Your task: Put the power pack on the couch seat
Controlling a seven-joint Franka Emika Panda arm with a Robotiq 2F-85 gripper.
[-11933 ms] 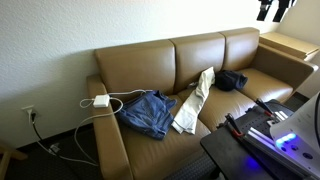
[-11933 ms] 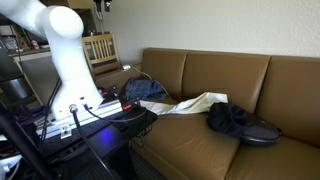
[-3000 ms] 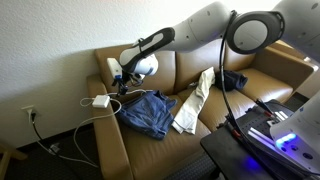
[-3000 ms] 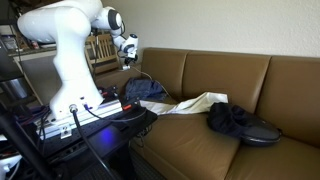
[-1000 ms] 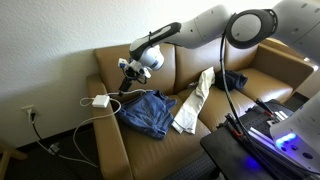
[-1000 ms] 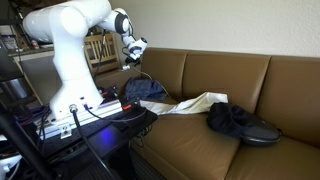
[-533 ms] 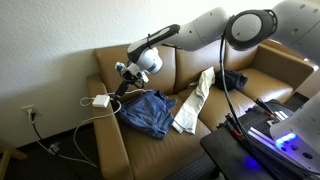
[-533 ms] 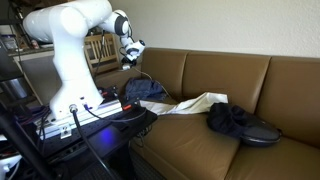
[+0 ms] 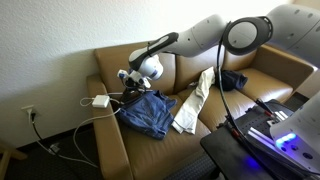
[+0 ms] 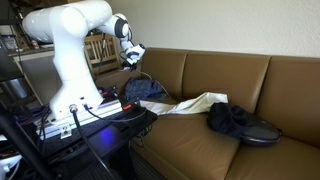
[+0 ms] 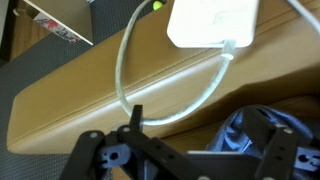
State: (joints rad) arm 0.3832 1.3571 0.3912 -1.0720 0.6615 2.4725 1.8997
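On couch armrest (image 9: 112, 140), in an exterior view: power pack (image 9: 101, 100) flat, cord (image 9: 62, 138) trailing floorward; gripper (image 9: 127, 80) hovers near.
In an exterior view: gripper (image 10: 128, 55) over couch end; pack not discernible.
Wrist view: fingers (image 11: 92, 150) spread, empty.
Risks: cord snags, pulls pack loose; pack lands on jeans (image 9: 148, 112), not couch seat (image 9: 250, 95).
No legible writing.

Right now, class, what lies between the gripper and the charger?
In the wrist view, the white cord loops across the bare leather couch arm between the open gripper and the charger.
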